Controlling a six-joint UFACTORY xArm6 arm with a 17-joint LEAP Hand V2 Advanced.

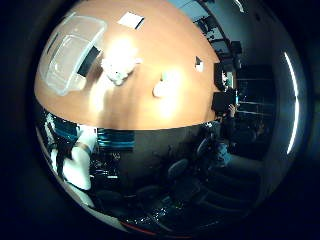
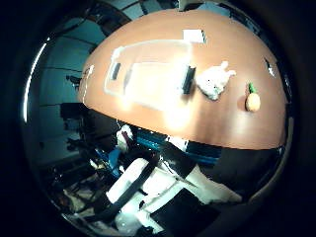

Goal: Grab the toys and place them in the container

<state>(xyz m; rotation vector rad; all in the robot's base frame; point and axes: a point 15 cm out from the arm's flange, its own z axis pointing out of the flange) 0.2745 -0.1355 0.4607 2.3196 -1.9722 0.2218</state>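
Observation:
A clear plastic container (image 2: 148,74) with black handles stands open on the brown table (image 2: 212,123). Beside one of its ends lies a white plush toy (image 2: 215,81) with long ears. Farther along the table lies a small orange toy with a green top (image 2: 253,101), like a carrot. Both toys rest on the table outside the container, which looks empty. My hand is held well away from the table, and all these things look small from the palm. Nothing is close to the palm.
A white card (image 2: 194,34) lies on the table beyond the container, and a small dark-and-white marker (image 2: 269,66) sits near the far edge. White and black parts of the arm (image 2: 148,182) show below the table's near edge. Office chairs (image 1: 177,167) stand on the floor.

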